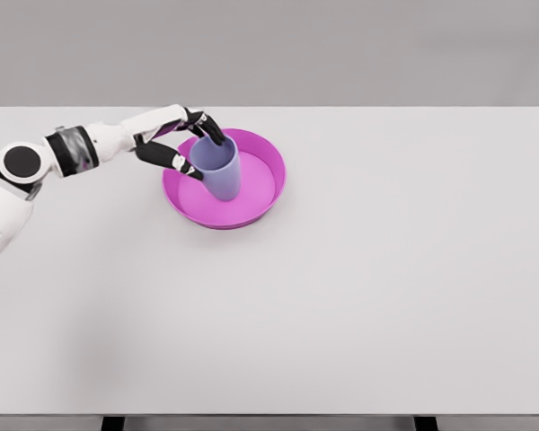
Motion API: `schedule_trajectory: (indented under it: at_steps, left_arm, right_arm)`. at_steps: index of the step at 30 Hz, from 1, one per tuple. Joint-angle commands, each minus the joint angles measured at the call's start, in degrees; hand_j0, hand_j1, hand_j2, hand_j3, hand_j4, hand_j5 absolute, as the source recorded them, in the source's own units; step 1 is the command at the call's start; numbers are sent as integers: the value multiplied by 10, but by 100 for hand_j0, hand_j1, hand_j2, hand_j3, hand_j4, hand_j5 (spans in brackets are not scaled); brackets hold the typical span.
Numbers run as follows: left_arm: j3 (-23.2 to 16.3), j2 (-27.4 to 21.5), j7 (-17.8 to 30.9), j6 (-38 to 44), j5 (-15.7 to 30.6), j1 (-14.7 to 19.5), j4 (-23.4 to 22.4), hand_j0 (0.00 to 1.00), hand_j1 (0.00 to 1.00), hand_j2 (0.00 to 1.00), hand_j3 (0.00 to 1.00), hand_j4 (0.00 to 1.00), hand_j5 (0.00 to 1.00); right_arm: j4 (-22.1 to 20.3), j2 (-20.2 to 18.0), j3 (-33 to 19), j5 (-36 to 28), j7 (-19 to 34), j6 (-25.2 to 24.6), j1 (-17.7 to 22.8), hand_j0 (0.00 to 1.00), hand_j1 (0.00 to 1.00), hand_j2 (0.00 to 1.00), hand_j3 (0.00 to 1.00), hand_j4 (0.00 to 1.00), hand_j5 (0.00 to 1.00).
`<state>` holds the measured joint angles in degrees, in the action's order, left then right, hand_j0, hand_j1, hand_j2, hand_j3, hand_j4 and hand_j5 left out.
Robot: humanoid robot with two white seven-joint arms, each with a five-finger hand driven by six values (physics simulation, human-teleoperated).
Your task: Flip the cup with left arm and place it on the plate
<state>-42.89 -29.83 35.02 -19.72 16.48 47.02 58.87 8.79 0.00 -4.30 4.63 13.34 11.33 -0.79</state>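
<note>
The lavender plastic cup [219, 167] stands mouth-up in the left part of the round magenta plate [268, 180], which lies on the white rectangular table [386, 287] in the frame's upper left centre. The left hand [185, 144], reaching in from the left edge, wraps the cup's rim.

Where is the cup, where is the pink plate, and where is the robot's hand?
cup [221, 172]: head view, on its lavender side wall.
plate [268, 162]: head view, on its pink right rim.
left hand [185, 141]: head view, on the middle of the hand gripping the cup.
</note>
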Motion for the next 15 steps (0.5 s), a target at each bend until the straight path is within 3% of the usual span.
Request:
schedule_trajectory:
  at_steps: [1,3,7,15]
  left_arm:
    - [1,6,0,0,0,0,-8,58,58,58,58,58,58]
    - [2,6,0,0,0,0,-5,63,63,63,63,63,63]
    - [3,6,0,0,0,1,-4,93,93,93,93,93,93]
    - [5,0,0,-1,2,0,-2,100,100,100,100,100,100]
  right_arm:
    - [0,0,0,0,0,0,0,100,100,100,100,100,100]
    - [0,0,0,0,0,0,0,100,100,100,100,100,100]
    - [0,0,0,0,0,0,0,100,100,100,100,100,100]
    - [0,0,0,0,0,0,0,100,100,100,100,100,100]
